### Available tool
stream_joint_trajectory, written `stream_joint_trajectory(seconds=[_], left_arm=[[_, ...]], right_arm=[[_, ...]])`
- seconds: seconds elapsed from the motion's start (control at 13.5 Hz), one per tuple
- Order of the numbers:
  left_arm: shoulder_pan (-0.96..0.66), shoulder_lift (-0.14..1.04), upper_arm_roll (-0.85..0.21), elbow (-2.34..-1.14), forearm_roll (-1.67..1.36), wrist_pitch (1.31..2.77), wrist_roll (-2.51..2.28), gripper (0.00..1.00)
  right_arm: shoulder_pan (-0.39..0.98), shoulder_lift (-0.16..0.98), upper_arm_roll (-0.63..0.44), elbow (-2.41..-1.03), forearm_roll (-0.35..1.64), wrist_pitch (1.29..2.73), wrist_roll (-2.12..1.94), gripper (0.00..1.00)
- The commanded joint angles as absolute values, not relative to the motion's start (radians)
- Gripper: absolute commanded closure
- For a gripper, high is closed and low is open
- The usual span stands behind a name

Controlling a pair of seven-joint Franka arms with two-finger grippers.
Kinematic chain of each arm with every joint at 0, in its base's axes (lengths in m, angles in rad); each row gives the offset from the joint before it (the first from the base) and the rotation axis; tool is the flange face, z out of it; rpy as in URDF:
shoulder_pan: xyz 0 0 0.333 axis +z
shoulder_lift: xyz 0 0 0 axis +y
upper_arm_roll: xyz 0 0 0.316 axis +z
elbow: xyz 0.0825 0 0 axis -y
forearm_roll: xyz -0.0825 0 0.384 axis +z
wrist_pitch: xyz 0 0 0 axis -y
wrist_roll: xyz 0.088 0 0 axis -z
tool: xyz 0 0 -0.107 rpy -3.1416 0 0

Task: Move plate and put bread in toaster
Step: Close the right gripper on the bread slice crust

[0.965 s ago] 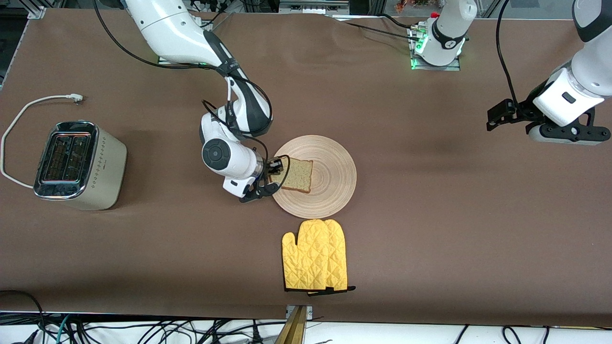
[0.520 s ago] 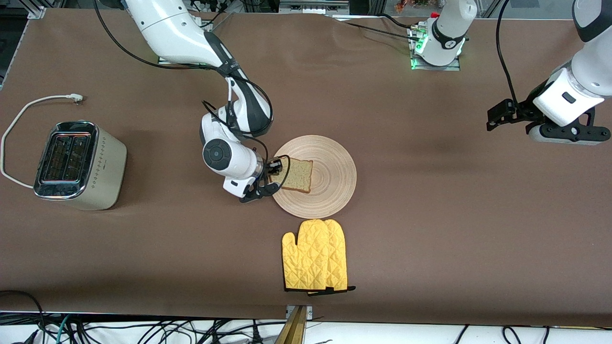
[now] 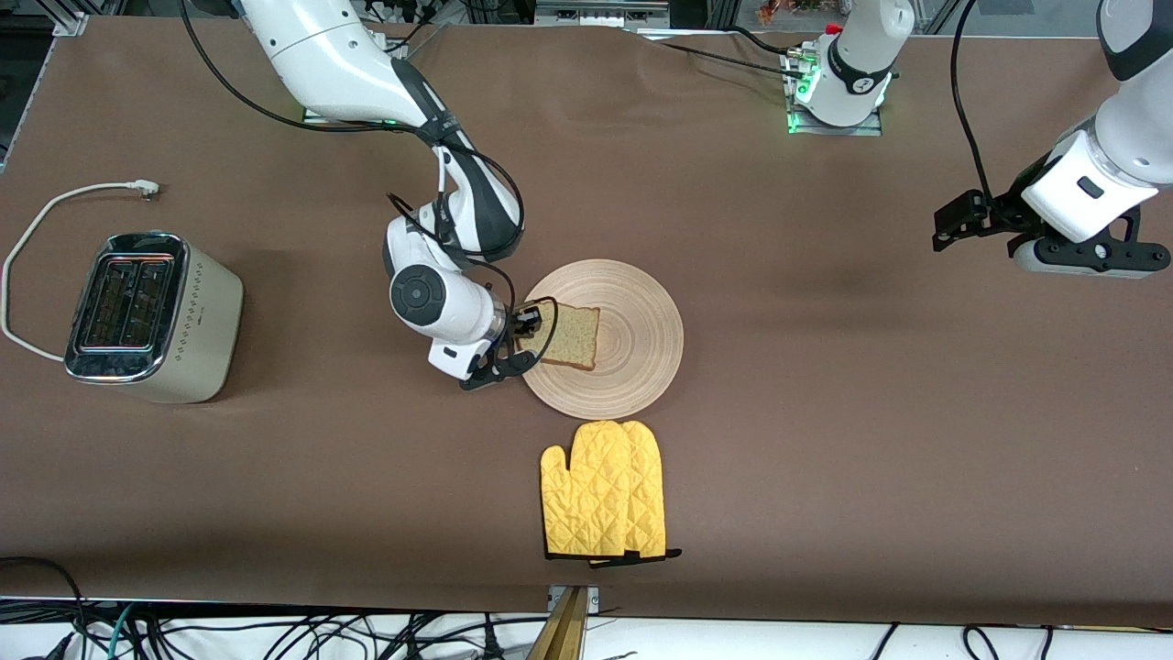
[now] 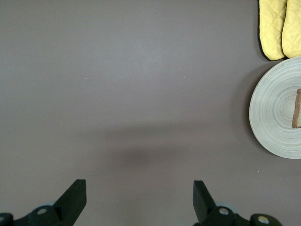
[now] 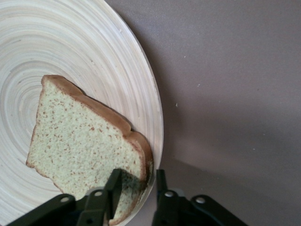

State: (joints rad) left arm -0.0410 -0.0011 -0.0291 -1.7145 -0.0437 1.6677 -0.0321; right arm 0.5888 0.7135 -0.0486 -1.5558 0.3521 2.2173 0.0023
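Right wrist view shows the right gripper (image 5: 134, 188) closing around the crust edge of the bread (image 5: 84, 141) on the plate (image 5: 70, 42), so it should pinch firmly, then lift slowly, while the left gripper (image 4: 138, 197) waits open above the table (image 4: 141, 70).

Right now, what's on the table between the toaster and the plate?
Only the right end effector, at the bread on the plate; otherwise bare table up to the toaster, front view.

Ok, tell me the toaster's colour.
Cream-beige toaster with a shiny chrome top; the front view shows it best.
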Motion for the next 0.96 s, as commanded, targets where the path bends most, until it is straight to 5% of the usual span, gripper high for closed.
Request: stream_joint_trajectory(seconds=[0.0, 0.74, 0.89], left_arm=[[-0.043, 0.003, -0.028, -1.689, -0.035, 1.643, -0.041, 0.00], [-0.043, 0.005, -0.028, -1.687, -0.035, 1.643, -0.040, 0.00], [-0.043, 0.005, -0.028, -1.687, -0.035, 1.643, -0.041, 0.00]], right_arm=[[0.594, 0.715, -0.051, -1.540, 0.330, 2.203, 0.025, 0.72], [0.598, 0.732, -0.049, -1.540, 0.328, 2.207, 0.028, 0.73], [0.598, 0.732, -0.051, -1.540, 0.328, 2.207, 0.028, 0.87]])
